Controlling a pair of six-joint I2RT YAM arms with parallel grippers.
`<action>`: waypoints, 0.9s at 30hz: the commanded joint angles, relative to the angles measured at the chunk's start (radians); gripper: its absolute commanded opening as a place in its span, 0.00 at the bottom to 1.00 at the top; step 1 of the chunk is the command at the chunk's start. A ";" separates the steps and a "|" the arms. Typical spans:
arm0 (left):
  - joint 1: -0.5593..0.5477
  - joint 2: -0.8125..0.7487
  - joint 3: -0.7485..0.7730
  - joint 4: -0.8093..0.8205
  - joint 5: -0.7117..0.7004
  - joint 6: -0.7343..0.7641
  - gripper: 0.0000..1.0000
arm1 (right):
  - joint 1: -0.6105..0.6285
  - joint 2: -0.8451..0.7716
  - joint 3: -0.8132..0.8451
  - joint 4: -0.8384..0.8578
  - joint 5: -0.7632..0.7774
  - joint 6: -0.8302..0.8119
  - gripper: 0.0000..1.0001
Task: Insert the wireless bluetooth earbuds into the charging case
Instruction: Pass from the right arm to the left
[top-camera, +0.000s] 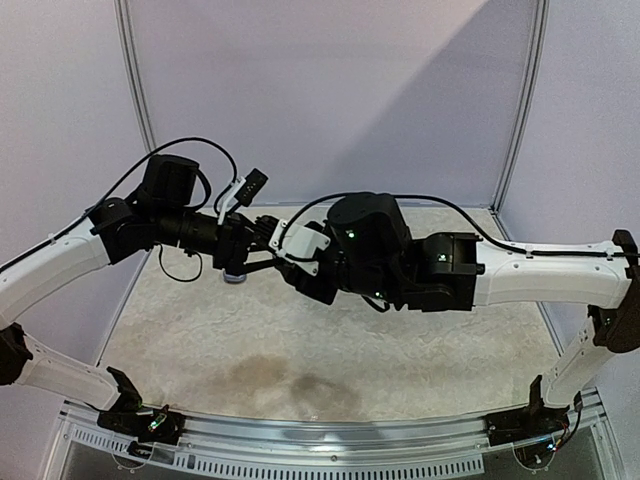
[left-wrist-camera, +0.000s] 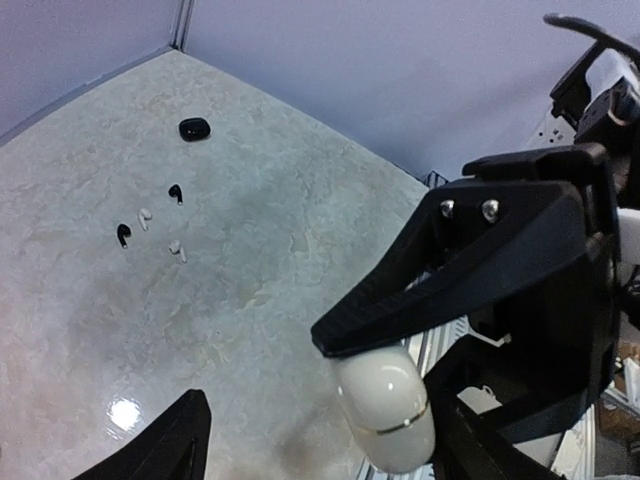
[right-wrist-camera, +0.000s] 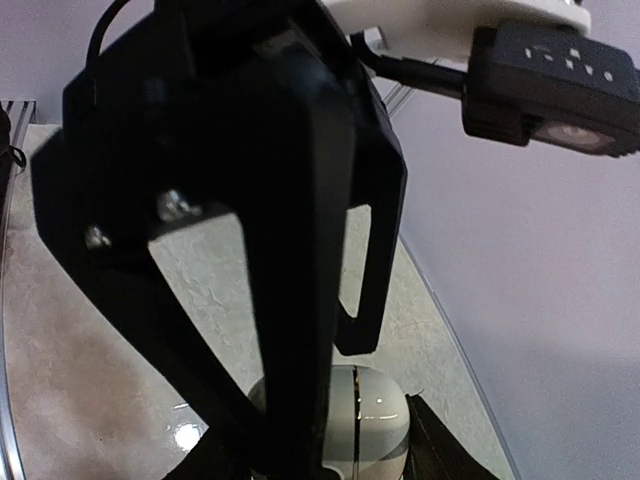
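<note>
Marbled table (top-camera: 420, 350), perhaps stained

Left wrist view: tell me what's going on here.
The left gripper and right gripper meet in mid-air at a white charging case. The right has a finger on it; the left is open wide. Four earbuds, black and white, and a black case lie on the table, none inserted.

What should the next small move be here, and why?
Probably close the left pincer on the white case, held in the air where the left pincer and right pincer meet. Its seam looks shut, and the earbuds lie loose on the table, so nothing can go in yet.
</note>
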 joint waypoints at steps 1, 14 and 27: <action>-0.026 -0.002 -0.016 0.057 -0.036 -0.014 0.72 | 0.024 0.046 0.068 -0.001 0.029 -0.027 0.19; -0.026 -0.003 -0.008 0.070 0.004 0.037 0.00 | 0.034 0.065 0.100 -0.051 0.110 0.020 0.29; -0.021 -0.098 -0.106 0.130 0.044 0.233 0.00 | -0.085 -0.145 -0.081 -0.177 -0.343 0.340 0.97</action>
